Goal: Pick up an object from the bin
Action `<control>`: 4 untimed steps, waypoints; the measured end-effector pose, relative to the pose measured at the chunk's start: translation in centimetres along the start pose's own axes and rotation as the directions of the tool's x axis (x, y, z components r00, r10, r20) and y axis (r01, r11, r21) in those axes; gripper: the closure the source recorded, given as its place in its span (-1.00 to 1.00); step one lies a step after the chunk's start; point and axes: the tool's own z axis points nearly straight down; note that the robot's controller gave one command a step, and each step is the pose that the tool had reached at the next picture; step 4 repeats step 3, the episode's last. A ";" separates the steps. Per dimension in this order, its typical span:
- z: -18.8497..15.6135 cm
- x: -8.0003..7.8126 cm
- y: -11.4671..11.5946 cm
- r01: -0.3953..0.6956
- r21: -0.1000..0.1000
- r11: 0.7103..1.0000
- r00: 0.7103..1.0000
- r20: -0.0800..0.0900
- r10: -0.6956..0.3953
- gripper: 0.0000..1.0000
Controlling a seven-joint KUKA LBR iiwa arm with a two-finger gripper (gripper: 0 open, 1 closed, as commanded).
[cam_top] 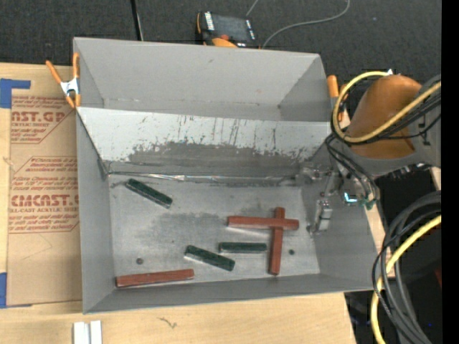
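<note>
My gripper point(322, 211) hangs low at the bin's right side, close to the right wall. Just left of it lie two red-brown bars crossed over each other: an upright one and a horizontal one point(252, 222), whose right end is nearest the gripper. Nothing shows in the gripper. A dark green bar point(242, 247) lies flat beside the upright red-brown bar, on its left.
Another dark green bar point(209, 258) lies slanted near the front. A long red-brown bar point(154, 278) rests along the front wall at the left. A third dark green bar point(148, 193) lies at the back left. The arm with its cables stands outside the right wall.
</note>
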 end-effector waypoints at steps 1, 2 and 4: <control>6.3 2.2 5.4 0.056 -0.004 0.998 0.998 -0.005 -0.056 -1.00; 5.9 2.0 5.1 0.052 0.000 0.999 0.999 0.001 -0.052 1.00; -9.1 1.0 6.0 0.024 0.000 1.000 1.000 0.012 -0.024 1.00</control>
